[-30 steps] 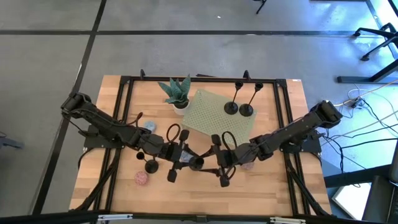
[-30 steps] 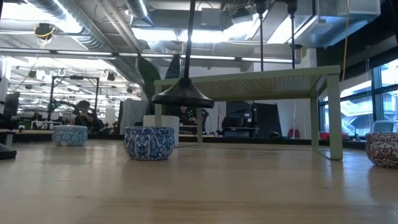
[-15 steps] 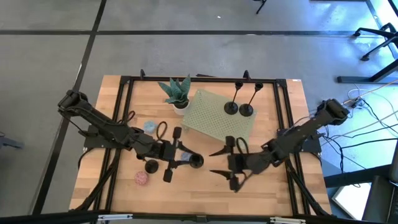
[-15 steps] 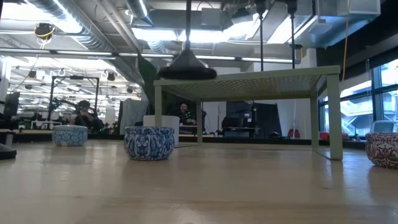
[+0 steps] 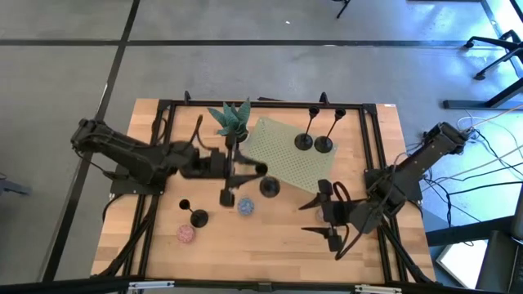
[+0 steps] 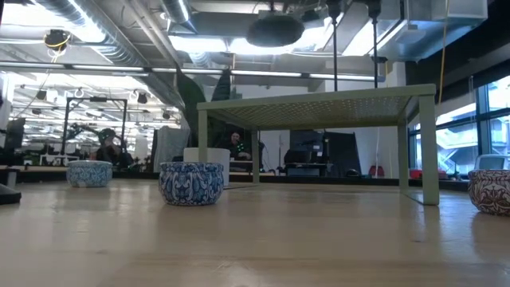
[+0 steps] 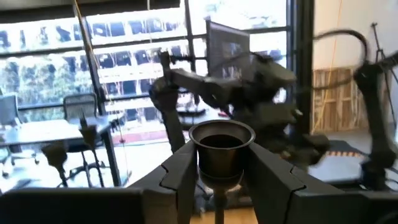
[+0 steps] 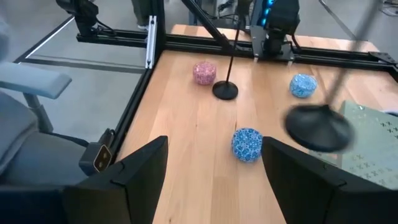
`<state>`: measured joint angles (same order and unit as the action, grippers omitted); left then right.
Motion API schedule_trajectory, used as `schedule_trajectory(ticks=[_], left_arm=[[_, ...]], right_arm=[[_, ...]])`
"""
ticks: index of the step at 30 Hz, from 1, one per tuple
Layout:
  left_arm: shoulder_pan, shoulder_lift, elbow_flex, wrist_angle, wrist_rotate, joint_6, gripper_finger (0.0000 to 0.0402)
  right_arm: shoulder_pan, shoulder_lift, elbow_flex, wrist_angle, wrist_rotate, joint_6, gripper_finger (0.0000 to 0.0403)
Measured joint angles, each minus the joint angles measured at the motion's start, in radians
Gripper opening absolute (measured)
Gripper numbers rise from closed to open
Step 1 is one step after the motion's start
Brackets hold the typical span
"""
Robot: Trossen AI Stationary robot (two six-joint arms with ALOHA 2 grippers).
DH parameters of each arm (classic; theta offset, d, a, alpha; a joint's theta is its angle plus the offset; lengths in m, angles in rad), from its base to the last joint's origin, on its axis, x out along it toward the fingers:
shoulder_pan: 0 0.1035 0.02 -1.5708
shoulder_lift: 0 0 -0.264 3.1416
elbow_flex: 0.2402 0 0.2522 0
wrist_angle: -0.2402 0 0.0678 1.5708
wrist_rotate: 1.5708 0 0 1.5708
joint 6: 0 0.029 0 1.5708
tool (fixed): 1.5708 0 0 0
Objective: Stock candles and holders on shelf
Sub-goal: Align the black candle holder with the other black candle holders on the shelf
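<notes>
My left gripper [image 5: 249,170] [image 7: 217,171] is shut on a black holder, whose cup [image 7: 217,142] shows between the fingers and whose disc base [image 5: 269,187] [image 6: 275,30] hangs above the near left corner of the pale green shelf [image 5: 290,159]. Two holders [image 5: 303,142] [image 5: 324,145] stand on the shelf by their bases. Another holder [image 5: 198,217] stands on the table. A blue candle [image 5: 246,206], a second blue one [image 8: 303,85] and a pink one [image 5: 186,234] lie on the wood. My right gripper [image 5: 304,219] [image 8: 214,180] stands open and empty near the table's right side. My left gripper pinches the holder just under its cup top [image 7: 217,163], one finger on each side. The fingers [image 7: 180,177] come about level from the table's left. The stem [image 7: 217,208] runs down from the cup, and the base [image 6: 275,30] is lifted clear, higher than the shelf top.
A potted plant [image 5: 231,122] stands at the shelf's far left corner, close to my left arm. A pink-red candle [image 6: 490,191] shows at the low view's right edge. Black rails [image 5: 167,139] frame the table. Bare wood lies near the front edge [image 5: 261,253].
My left gripper has risen and gone toward the far edge and the shelf, carrying the holder; its base has climbed from below the shelf top to above it. My right gripper has drawn back toward the table's right edge.
</notes>
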<state>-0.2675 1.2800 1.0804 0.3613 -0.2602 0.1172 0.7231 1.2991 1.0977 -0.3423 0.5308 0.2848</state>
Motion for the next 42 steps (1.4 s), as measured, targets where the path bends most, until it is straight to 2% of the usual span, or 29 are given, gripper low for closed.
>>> schedule_trajectory(ticks=[10, 14, 19, 24, 42], left_arm=[[0.292, 0.01, 0.006, 0.036, 0.151, -0.019, 0.012], [0.386, 0.057, 0.006, 0.086, 0.239, -0.028, 0.0119], [0.471, 0.136, 0.006, 0.188, 0.3, -0.087, 0.0119], [0.532, 0.201, 0.006, 0.326, 0.357, -0.149, 0.0119], [0.617, 0.328, 0.006, 0.397, 0.361, -0.159, 0.0119]], right_arm=[[-0.01, 0.001, 0.0, 0.009, 0.0, -0.024, 0.0263], [-0.01, 0.001, 0.0, 0.01, 0.002, -0.043, 0.0263], [-0.023, 0.002, 0.0, 0.006, 0.023, -0.016, 0.0264], [-0.029, 0.002, 0.0, 0.0, 0.011, -0.014, 0.0264], [-0.03, 0.002, -0.001, 0.001, 0.008, -0.049, 0.0264]])
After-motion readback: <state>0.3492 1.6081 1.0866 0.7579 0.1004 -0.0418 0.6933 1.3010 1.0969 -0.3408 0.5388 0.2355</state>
